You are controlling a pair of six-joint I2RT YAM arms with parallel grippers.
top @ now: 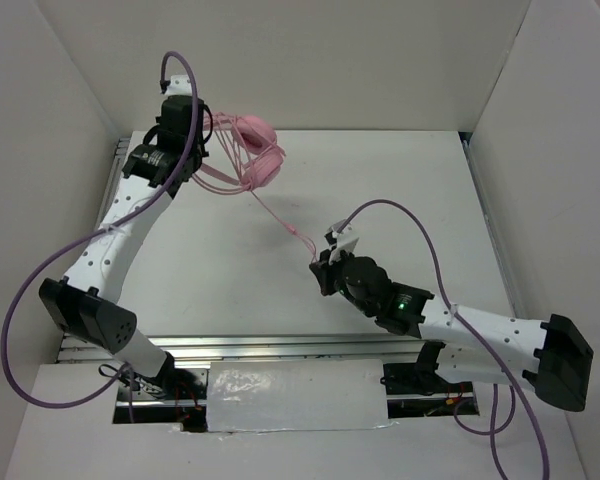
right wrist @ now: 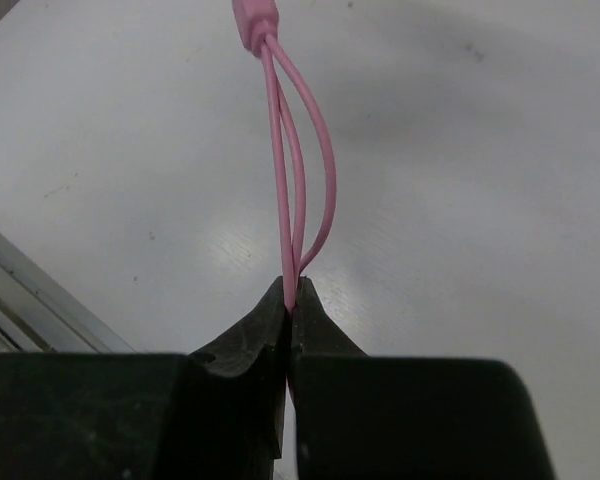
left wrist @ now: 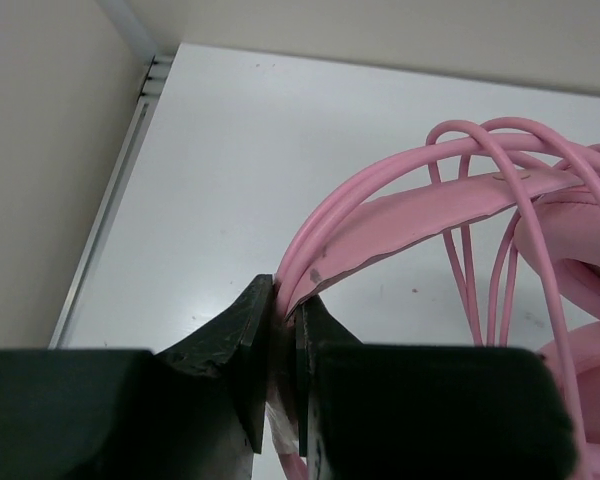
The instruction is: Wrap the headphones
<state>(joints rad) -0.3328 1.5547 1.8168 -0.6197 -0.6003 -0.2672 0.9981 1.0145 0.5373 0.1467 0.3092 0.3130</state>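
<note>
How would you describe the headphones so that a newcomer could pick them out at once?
Look to the far left of the white table, where the left pincer is shut on a thin headband. There are the headphones, with round dome ear cups and a thin cord running to the right pincer. They are pink, unlike the thicker purple robot cables.
</note>
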